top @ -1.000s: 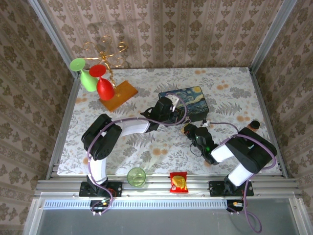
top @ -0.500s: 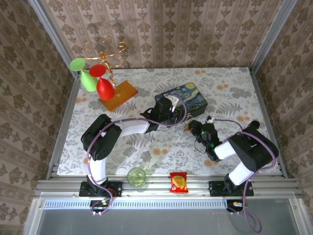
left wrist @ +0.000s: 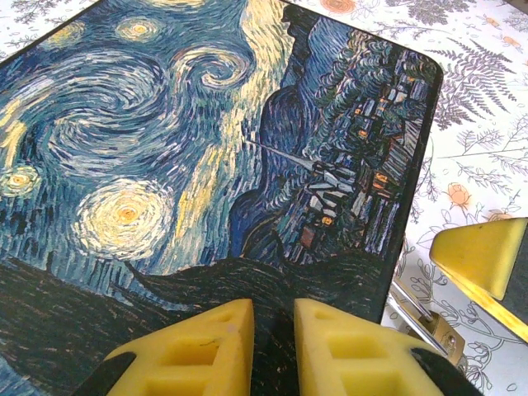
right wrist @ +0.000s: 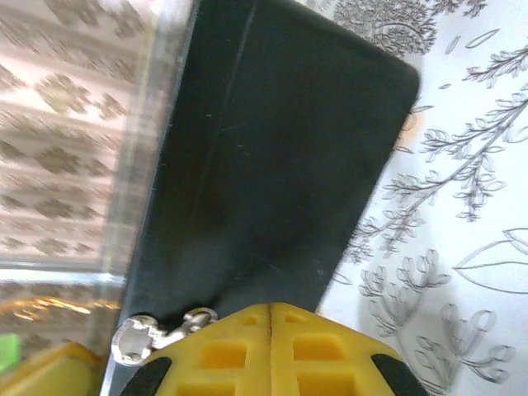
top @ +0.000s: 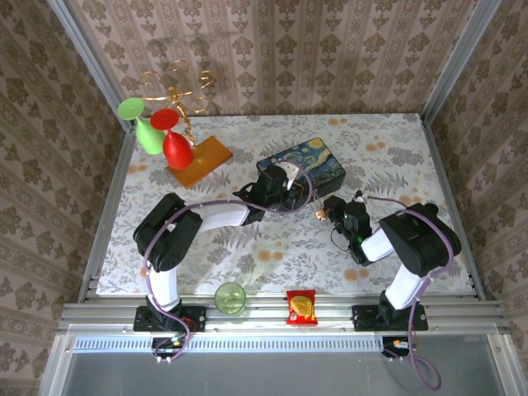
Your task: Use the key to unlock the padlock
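Fingers first: left end effector [left wrist: 273, 322] sits at the near edge of the painted box [top: 309, 162], centre of the overhead frame. Its yellow pads are almost together with a thin slit between them; pinching the lid edge or not, hard to call. Just right, below the box's corner, the padlock [top: 320, 214] glints on the box's latch. Right beside it comes the right end effector [right wrist: 271, 312], pads pressed flat together.
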Motion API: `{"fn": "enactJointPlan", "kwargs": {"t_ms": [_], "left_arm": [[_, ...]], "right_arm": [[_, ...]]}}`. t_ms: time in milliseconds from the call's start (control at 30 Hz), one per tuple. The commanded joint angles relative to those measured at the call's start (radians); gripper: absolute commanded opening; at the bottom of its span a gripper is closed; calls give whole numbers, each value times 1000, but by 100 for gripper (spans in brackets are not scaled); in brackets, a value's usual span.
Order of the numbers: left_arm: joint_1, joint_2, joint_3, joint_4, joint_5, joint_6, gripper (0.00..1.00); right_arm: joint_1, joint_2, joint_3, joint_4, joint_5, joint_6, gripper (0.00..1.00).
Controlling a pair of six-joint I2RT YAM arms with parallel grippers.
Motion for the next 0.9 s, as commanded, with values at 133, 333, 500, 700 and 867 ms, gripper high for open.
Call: {"fn": "enactJointPlan", "kwargs": {"t_ms": [133,333,500,700,867], "left_arm": [[20,31,-53,-319,-17,5,28],[20,6,-24,-338,2,2,34],[17,-29,16,-378,5,15,42],[7,-56,94,-522,-47,104,50],[3,-81,89,-585,-107,149,59]], "right_arm": [[-92,-249,192,-809,-214,-496,23],[-126,-143,250,-915,-416,-620,38],[-110,-157,232,-862,-427,-645,44],[-61,-115,266,-874,-386,-689,46],[4,-77,300,-884,-328,-741,46]]}}
